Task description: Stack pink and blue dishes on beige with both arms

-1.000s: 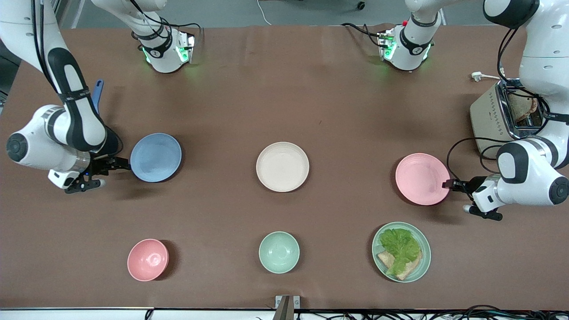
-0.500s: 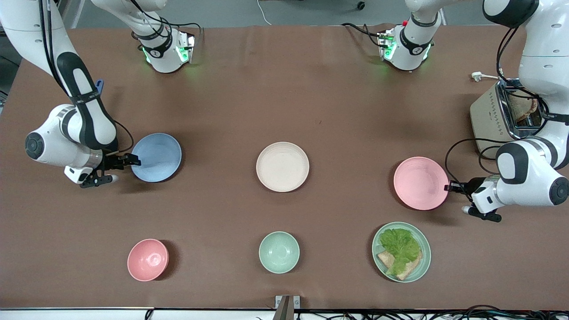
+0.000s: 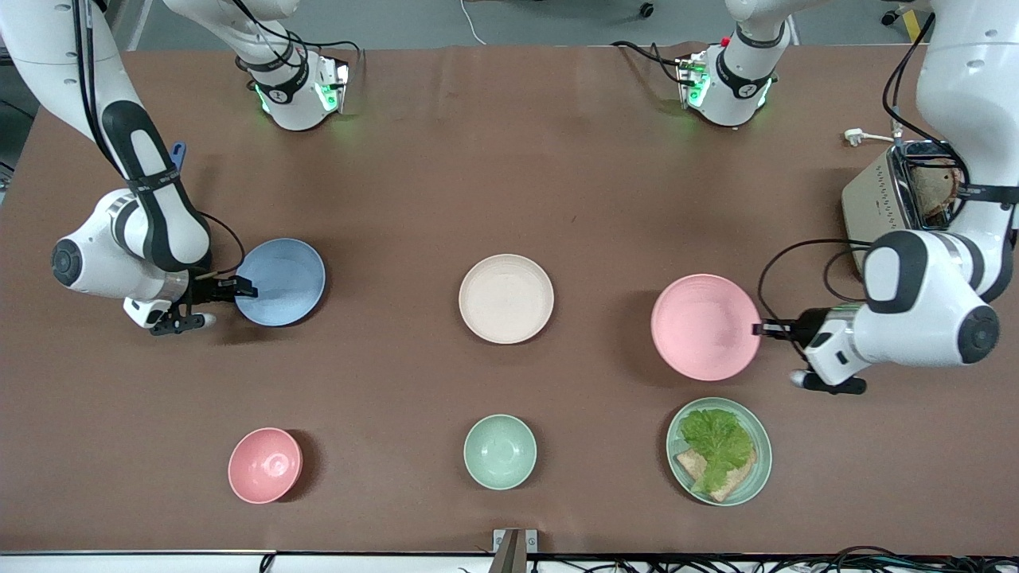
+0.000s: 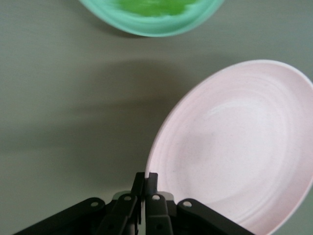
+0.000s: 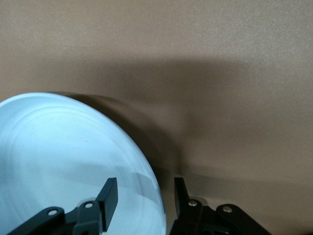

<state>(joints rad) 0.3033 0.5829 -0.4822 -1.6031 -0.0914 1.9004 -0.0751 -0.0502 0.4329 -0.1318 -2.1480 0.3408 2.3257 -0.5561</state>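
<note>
My left gripper (image 3: 760, 327) is shut on the rim of the pale pink plate (image 3: 704, 326) and holds it tilted above the table, beside the beige plate (image 3: 506, 298) toward the left arm's end. In the left wrist view the fingers (image 4: 152, 180) pinch the pink plate (image 4: 234, 147) at its edge. The light blue plate (image 3: 280, 282) lies flat on the table toward the right arm's end. My right gripper (image 3: 243, 288) is open at its rim. The right wrist view shows that gripper (image 5: 145, 193) with one finger over the blue plate (image 5: 63, 156) and one outside the rim.
A mint-green plate (image 3: 755, 481) with lettuce and bread lies nearer the camera than the pink plate. A mint bowl (image 3: 499, 451) and a deep pink bowl (image 3: 265, 465) stand near the front edge. A toaster (image 3: 892, 207) sits at the left arm's end.
The left gripper has lifted the pink plate and carried it toward the beige plate. The right gripper has slid its open fingers over the blue plate's rim.
</note>
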